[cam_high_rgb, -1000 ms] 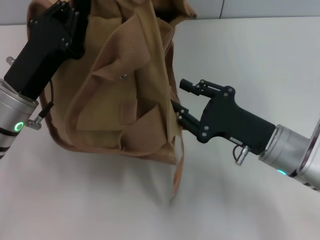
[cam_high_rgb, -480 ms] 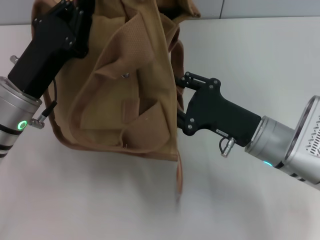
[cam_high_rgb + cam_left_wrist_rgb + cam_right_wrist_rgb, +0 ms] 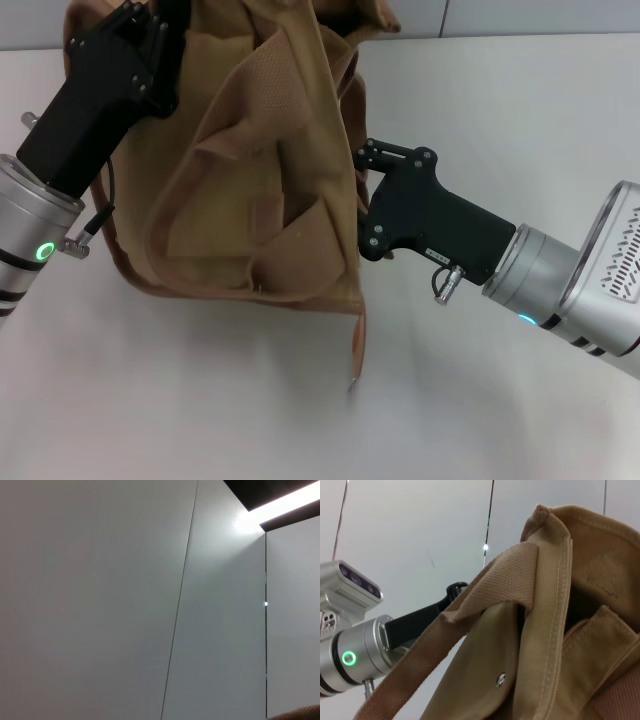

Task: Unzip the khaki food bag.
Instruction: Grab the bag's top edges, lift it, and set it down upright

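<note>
The khaki food bag point(image 3: 250, 170) is hanging above the white table point(image 3: 520, 120), held up by the left gripper, filling the head view from about 12 o'clock down to its centre, its canvas folding and sagging. It looks soft, light and floppy, so I judge it will give way under any pull unless one end is being held taut; the sensible hold for unzipping is the small zipper pull, which I cannot find in these views.

The left gripper point(image 3: 150, 45) is pressing into the bag's upper corner at about 11 o'clock; its fingers are clamped on the cloth. The right gripper point(image 3: 362, 200) is reaching in from 4 o'clock, its tips buried against the bag's right edge at about 3 o'clock of the bag; their spread is hidden.

The right wrist view is showing a webbing handle point(image 3: 470, 630) and a metal snap point(image 3: 500, 680) close up.
</note>
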Robot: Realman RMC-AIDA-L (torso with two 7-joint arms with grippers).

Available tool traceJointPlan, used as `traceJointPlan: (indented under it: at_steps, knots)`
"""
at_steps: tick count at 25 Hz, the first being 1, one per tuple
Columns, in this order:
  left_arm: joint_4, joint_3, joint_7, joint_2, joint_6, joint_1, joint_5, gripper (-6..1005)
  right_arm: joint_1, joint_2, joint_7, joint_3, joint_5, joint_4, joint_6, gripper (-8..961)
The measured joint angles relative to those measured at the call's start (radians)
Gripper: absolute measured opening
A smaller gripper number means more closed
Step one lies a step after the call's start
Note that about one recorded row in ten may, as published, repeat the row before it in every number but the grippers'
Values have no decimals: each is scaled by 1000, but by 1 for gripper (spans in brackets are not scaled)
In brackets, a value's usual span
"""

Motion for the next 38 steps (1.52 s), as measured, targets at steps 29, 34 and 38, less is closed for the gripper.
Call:
traceJointPlan:
  at_steps: [29, 34, 38]
  knots:
    - [3, -12, 0, 0, 11, 9, 9, 72, -12, 0, -3, 27, -5, 12, 44, 6]
    - [7, -57, -4, 0, 22, 22, 7, 72, -41, 0, -6, 26, -2, 4, 39, 4]
    - [9, -89, -9, 0, 23, 31, 6, 72, -69, 0, -6, 27, -1, -7, 37, 3]
